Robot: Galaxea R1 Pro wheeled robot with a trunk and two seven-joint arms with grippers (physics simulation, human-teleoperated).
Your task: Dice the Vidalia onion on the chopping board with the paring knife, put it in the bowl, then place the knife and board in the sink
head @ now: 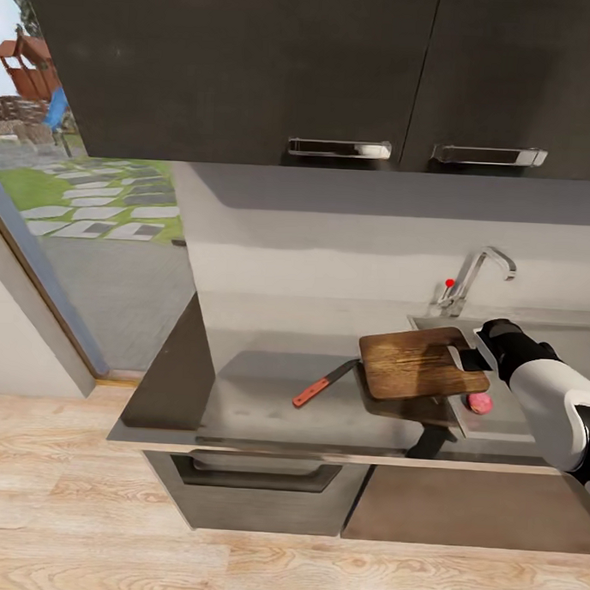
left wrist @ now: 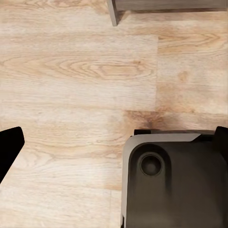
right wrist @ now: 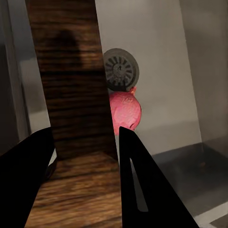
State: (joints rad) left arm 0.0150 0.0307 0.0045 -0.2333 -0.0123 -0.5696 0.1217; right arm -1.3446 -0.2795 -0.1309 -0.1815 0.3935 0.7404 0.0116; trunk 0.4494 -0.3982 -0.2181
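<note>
While the grey countertop point(head: 264, 405) carries most of the work, the chopping board point(head: 412, 363) is raised off it, tilted, one end over the sink point(head: 534, 327) edge. The right gripper point(head: 469, 358) is clamped on that end; in the right wrist view its dark fingers point(right wrist: 142, 185) straddle the board point(right wrist: 71, 95). The paring knife point(head: 324, 384) lies on the countertop just beside the board's near corner, red handle outward. The Vidalia onion point(head: 480, 403) sits whole in the basin beside the drain point(right wrist: 121, 70).

Judgement: the board should go flat on the countertop, clear of the knife, before fetching the onion.

The left gripper's state cannot be told; its wrist view gives wooden floor point(left wrist: 71, 71).
</note>
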